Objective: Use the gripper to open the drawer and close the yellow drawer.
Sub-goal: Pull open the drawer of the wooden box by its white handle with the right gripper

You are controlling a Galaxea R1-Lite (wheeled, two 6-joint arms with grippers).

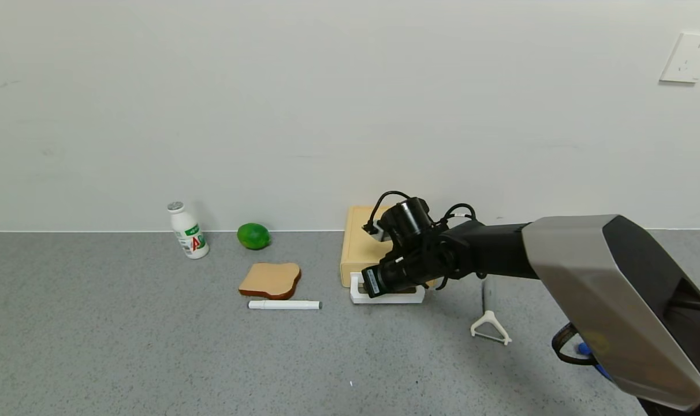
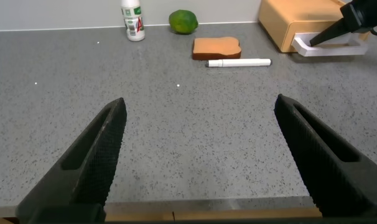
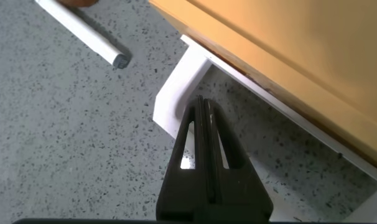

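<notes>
Two claws: the right claw (image 3: 203, 118), pressed together, inside the drawer's (image 1: 358, 242) white handle (image 3: 176, 93); the left claw (image 2: 198, 146) spread, parked.

the right claw (image 1: 366, 287) is hovering at the drawer's (image 1: 361, 245) white handle (image 1: 387, 297). toast (image 1: 270, 279) is lying on the bench (image 1: 125, 346).

You can see a little white bottle (image 1: 187, 230) with a red and green label standing by the wall (image 1: 327, 104). Just beside it sits a green lime (image 1: 253, 236). Nearer to you on the grey table (image 1: 125, 346) lies a brown slice of toast (image 1: 270, 279). A white pen (image 1: 285, 304) lies just in front of the toast. Well off to the right lies a white peeler (image 1: 489, 326). High on the wall there is a white socket (image 1: 689, 58).
</notes>
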